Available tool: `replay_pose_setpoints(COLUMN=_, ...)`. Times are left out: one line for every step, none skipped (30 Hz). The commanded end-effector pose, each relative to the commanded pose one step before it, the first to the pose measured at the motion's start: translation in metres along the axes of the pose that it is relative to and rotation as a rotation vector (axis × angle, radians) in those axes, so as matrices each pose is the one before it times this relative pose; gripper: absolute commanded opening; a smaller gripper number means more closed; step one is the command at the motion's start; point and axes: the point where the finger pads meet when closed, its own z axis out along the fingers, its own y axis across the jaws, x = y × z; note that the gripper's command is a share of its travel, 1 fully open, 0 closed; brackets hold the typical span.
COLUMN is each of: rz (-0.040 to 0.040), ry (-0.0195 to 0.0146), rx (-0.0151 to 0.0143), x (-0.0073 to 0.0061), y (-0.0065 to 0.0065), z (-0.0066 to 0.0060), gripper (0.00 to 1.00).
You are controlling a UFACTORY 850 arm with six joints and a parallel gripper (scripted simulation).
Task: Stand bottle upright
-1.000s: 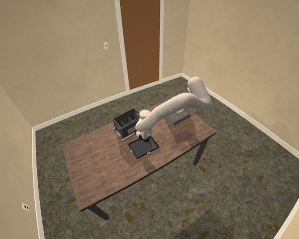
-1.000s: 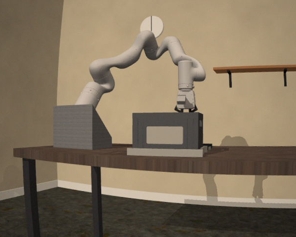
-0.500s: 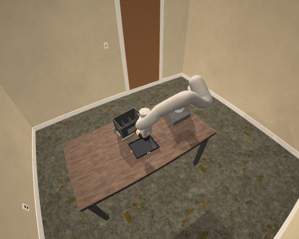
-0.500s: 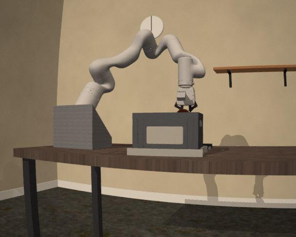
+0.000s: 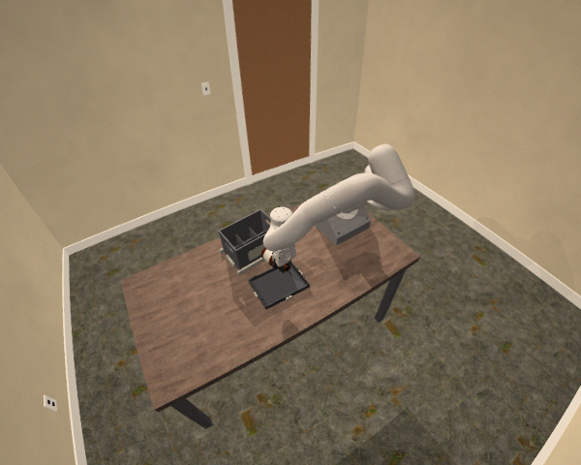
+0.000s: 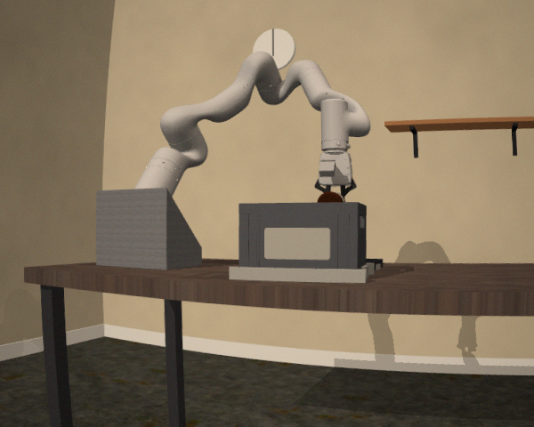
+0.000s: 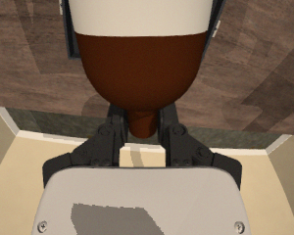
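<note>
My gripper [image 7: 142,99] is shut on the neck of a brown bottle [image 7: 142,59] with a cream label, which is held lying on its side, its base towards the crate. In the exterior view the gripper [image 6: 335,186] points straight down and only the bottle's brown base end shows above the crate [image 6: 302,235]. In the top view the wrist [image 5: 279,256] is over the far edge of the dark tray [image 5: 279,286], with a bit of the brown bottle [image 5: 267,256] showing. The bottle's base is clear of the tray.
The dark grey crate [image 5: 245,238] with dividers stands on a pale slab right behind the tray. The arm's grey base block [image 6: 141,228] is at the table's far side. A wall shelf [image 6: 463,124] hangs at the right.
</note>
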Motion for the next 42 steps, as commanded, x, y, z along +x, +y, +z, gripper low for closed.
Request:
replay_pose_setpoints(rz=-0.00056, ry=0.00032, rx=0.00167, x=-0.00005, y=-0.00075, z=-0.0039, gripper=0.0)
replay_pose_setpoints(rz=0.0, ry=0.0, rx=0.0, x=0.0, y=0.0, z=-0.00061, gripper=0.0)
replay_pose_setpoints(rz=0.0, ry=0.00001, rx=0.0, x=0.0, y=0.0, z=-0.00058, gripper=0.0)
replay_pose_setpoints(rz=0.0, ry=0.0, rx=0.0, x=0.0, y=0.0, z=-0.00054, gripper=0.0)
replay_pose_setpoints(rz=0.0, ry=0.0, rx=0.0, x=0.0, y=0.0, z=-0.00051, gripper=0.0)
replay_pose_setpoints(rz=0.0, ry=0.0, rx=0.0, x=0.0, y=0.0, z=-0.00047, gripper=0.0)
replay_pose_setpoints(rz=0.0, ry=0.0, rx=0.0, x=0.0, y=0.0, z=0.0, gripper=0.0)
replay_pose_setpoints(rz=0.0, ry=0.0, rx=0.0, x=0.0, y=0.0, z=0.0, gripper=0.0)
replay_pose_setpoints(rz=0.0, ry=0.0, rx=0.0, x=0.0, y=0.0, z=-0.00044, gripper=0.0)
replay_pose_setpoints(rz=0.0, ry=0.0, rx=0.0, x=0.0, y=0.0, z=-0.00041, gripper=0.0)
replay_pose_setpoints(rz=0.0, ry=0.0, rx=0.0, x=0.0, y=0.0, z=-0.00037, gripper=0.0)
replay_pose_setpoints(rz=0.0, ry=0.0, rx=0.0, x=0.0, y=0.0, z=-0.00034, gripper=0.0)
replay_pose_setpoints(rz=0.0, ry=0.0, rx=0.0, x=0.0, y=0.0, z=-0.00031, gripper=0.0)
replay_pose_setpoints(rz=0.0, ry=0.0, rx=0.0, x=0.0, y=0.0, z=-0.00028, gripper=0.0)
replay_pose_setpoints(rz=0.0, ry=0.0, rx=0.0, x=0.0, y=0.0, z=-0.00025, gripper=0.0)
replay_pose_setpoints(rz=0.0, ry=0.0, rx=0.0, x=0.0, y=0.0, z=-0.00022, gripper=0.0)
replay_pose_setpoints(rz=0.0, ry=0.0, rx=0.0, x=0.0, y=0.0, z=-0.00019, gripper=0.0)
replay_pose_setpoints(rz=0.0, ry=0.0, rx=0.0, x=0.0, y=0.0, z=-0.00017, gripper=0.0)
replay_pose_setpoints(rz=0.0, ry=0.0, rx=0.0, x=0.0, y=0.0, z=-0.00014, gripper=0.0)
replay_pose_setpoints(rz=0.0, ry=0.0, rx=0.0, x=0.0, y=0.0, z=-0.00012, gripper=0.0)
replay_pose_setpoints(rz=0.0, ry=0.0, rx=0.0, x=0.0, y=0.0, z=-0.0001, gripper=0.0)
replay_pose_setpoints(rz=0.0, ry=0.0, rx=0.0, x=0.0, y=0.0, z=-0.00008, gripper=0.0)
replay_pose_setpoints(rz=0.0, ry=0.0, rx=0.0, x=0.0, y=0.0, z=-0.00007, gripper=0.0)
replay_pose_setpoints(rz=0.0, ry=0.0, rx=0.0, x=0.0, y=0.0, z=0.0, gripper=0.0)
replay_pose_setpoints(rz=0.0, ry=0.0, rx=0.0, x=0.0, y=0.0, z=0.0, gripper=0.0)
replay_pose_setpoints(rz=0.0, ry=0.0, rx=0.0, x=0.0, y=0.0, z=-0.00005, gripper=0.0)
replay_pose_setpoints(rz=0.0, ry=0.0, rx=0.0, x=0.0, y=0.0, z=-0.00004, gripper=0.0)
replay_pose_setpoints(rz=0.0, ry=0.0, rx=0.0, x=0.0, y=0.0, z=-0.00002, gripper=0.0)
replay_pose_setpoints(rz=0.0, ry=0.0, rx=0.0, x=0.0, y=0.0, z=-0.00001, gripper=0.0)
replay_pose_setpoints(rz=0.0, ry=0.0, rx=0.0, x=0.0, y=0.0, z=-0.00001, gripper=0.0)
replay_pose_setpoints(rz=0.0, ry=0.0, rx=0.0, x=0.0, y=0.0, z=0.0, gripper=0.0)
replay_pose_setpoints(rz=0.0, ry=0.0, rx=0.0, x=0.0, y=0.0, z=0.0, gripper=0.0)
replay_pose_setpoints(rz=0.0, ry=0.0, rx=0.0, x=0.0, y=0.0, z=0.0, gripper=0.0)
replay_pose_setpoints(rz=0.0, ry=0.0, rx=0.0, x=0.0, y=0.0, z=0.0, gripper=0.0)
replay_pose_setpoints(rz=0.0, ry=0.0, rx=0.0, x=0.0, y=0.0, z=0.0, gripper=0.0)
replay_pose_setpoints(rz=0.0, ry=0.0, rx=0.0, x=0.0, y=0.0, z=0.0, gripper=0.0)
replay_pose_setpoints(rz=0.0, ry=0.0, rx=0.0, x=0.0, y=0.0, z=0.0, gripper=0.0)
replay_pose_setpoints(rz=0.0, ry=0.0, rx=0.0, x=0.0, y=0.0, z=0.0, gripper=0.0)
replay_pose_setpoints(rz=0.0, ry=0.0, rx=0.0, x=0.0, y=0.0, z=0.0, gripper=0.0)
replay_pose_setpoints(rz=0.0, ry=0.0, rx=0.0, x=0.0, y=0.0, z=0.0, gripper=0.0)
replay_pose_setpoints(rz=0.0, ry=0.0, rx=0.0, x=0.0, y=0.0, z=0.0, gripper=0.0)
replay_pose_setpoints(rz=0.0, ry=0.0, rx=0.0, x=0.0, y=0.0, z=0.0, gripper=0.0)
